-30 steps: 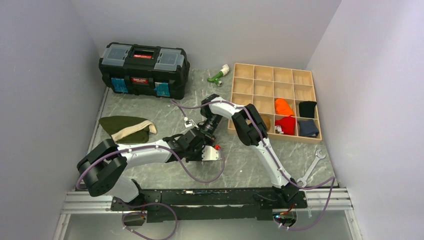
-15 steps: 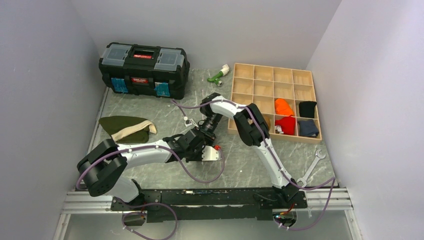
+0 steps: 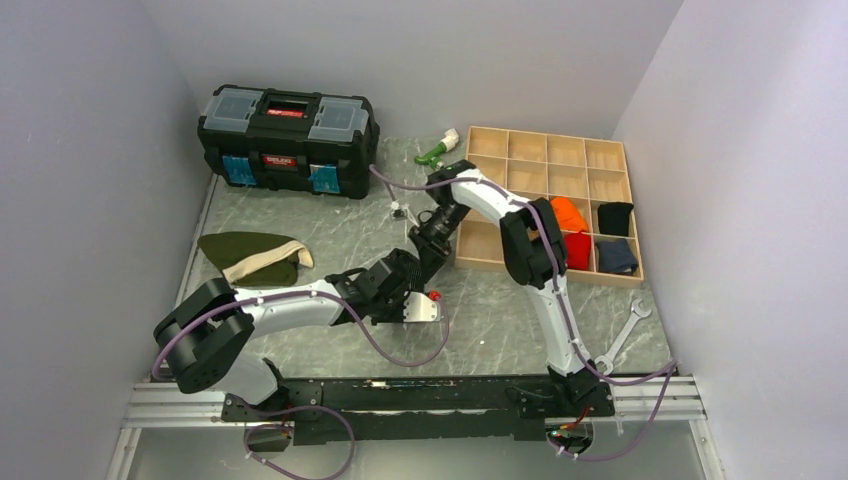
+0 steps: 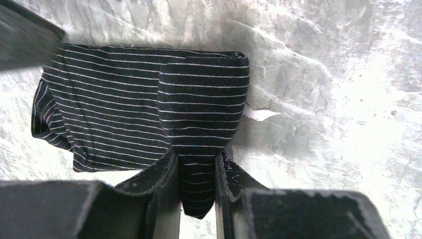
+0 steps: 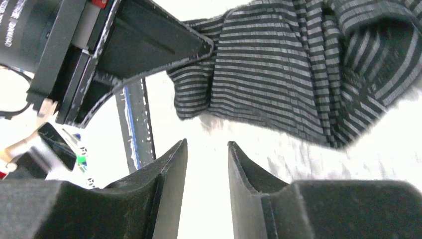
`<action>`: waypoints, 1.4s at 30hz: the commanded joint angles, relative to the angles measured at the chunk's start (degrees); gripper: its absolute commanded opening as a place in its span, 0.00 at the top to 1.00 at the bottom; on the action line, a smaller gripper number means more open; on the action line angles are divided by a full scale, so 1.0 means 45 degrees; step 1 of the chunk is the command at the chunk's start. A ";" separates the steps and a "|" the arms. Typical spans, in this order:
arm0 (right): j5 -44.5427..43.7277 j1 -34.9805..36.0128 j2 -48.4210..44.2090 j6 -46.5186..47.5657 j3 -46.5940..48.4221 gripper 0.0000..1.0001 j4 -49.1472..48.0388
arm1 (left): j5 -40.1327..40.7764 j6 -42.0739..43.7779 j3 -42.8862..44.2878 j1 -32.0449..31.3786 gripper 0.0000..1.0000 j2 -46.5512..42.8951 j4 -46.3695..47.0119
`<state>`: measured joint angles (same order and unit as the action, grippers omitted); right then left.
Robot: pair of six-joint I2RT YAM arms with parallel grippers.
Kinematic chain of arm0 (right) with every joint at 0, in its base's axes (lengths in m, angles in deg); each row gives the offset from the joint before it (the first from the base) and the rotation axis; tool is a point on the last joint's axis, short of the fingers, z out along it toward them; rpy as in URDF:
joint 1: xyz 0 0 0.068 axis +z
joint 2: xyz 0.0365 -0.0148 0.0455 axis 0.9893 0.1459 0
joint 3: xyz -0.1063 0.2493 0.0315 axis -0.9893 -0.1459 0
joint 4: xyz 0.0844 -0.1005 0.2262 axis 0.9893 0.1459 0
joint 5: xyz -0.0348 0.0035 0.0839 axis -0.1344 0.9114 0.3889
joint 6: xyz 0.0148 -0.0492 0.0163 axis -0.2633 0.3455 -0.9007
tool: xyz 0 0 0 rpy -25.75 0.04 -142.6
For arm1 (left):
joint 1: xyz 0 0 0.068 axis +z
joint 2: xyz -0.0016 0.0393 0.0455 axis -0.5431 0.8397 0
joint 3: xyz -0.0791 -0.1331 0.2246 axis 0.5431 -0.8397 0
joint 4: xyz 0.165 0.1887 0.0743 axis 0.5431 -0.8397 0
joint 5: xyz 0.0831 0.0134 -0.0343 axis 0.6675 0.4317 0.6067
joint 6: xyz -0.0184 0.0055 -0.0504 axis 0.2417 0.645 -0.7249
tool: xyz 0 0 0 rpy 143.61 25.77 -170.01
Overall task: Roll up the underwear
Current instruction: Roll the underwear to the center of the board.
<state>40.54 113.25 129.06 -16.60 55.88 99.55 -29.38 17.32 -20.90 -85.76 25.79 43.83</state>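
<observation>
1. The underwear [image 4: 149,109] lies flat on the table [image 4: 323,74] at mid-scene. It sits to the right of the olive garment [image 3: 245,255] and on the near-left side of the wooden tray [image 3: 540,132]. In the top view the 2 arms hide most of it.
2. Its right part is doubled over into a darker panel, and this panel tapers toward the near edge.
3. The left gripper [image 4: 196,158] pinches that near tip, with striped cloth filling the narrow gap between its fingers.
4. The right gripper [image 5: 206,149] hovers just beside the garment's edge [image 5: 278,74]. Its fingers are a narrow gap apart with nothing between them.
5. Handling, as a judgement: the knit looks light, limp and stretchy, with no stiffness of its own. A lifted edge would sag, and a pull from 1 point would likely bunch the cloth instead of turning it.
6. The tabletop looks smooth, so the whole piece may slide when it is pushed. The ribbed cloth should cling to itself once layers overlap.
7. The best hold seems to be the folded edge, taken through both layers close to a corner.
8. The second gripper could take the other end of that same edge, so the roll starts evenly.
9. The risk is that a loose roll springs open when released, so steady tension would help.
</observation>
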 commanded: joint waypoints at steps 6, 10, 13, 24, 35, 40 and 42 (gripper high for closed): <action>-0.0488 -0.1621 -0.3880 -0.0921 -0.2161 0.62 -0.1982 | -0.2617 0.0332 0.0879 0.0593 1.00 0.1130 -0.3226; -0.0685 -0.2370 -0.5679 -0.1899 -0.3679 0.63 -0.3771 | -0.4007 0.0667 0.1894 0.1593 1.00 0.1897 -0.4324; -0.1117 -0.2579 -0.7040 -0.2605 -0.5034 0.62 -0.5293 | -0.5288 0.1057 0.2953 0.2551 1.00 0.2846 -0.5509; -0.3022 -0.2562 -1.1644 -0.4269 -0.9543 0.48 -0.9920 | -0.8162 0.2389 0.6453 0.4446 1.00 0.6554 -0.9870; -0.4495 -0.2556 -1.3713 -0.5707 -1.0968 0.00 -1.1814 | -0.8698 0.2727 0.7983 0.4758 1.00 0.8181 -1.1531; -0.4842 -0.2724 -1.4322 -0.6656 -1.1053 0.00 -1.2466 | -0.8700 0.2635 0.8087 0.4850 1.00 0.8256 -1.1512; -0.4969 -0.2817 -1.4339 -0.7031 -1.0899 0.00 -1.2377 | -0.8706 0.2578 0.8072 0.4883 1.00 0.8228 -1.1459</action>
<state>20.41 101.49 67.10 -43.24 6.11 47.96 -72.85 27.22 16.50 -63.79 60.34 -6.50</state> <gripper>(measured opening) 0.994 0.266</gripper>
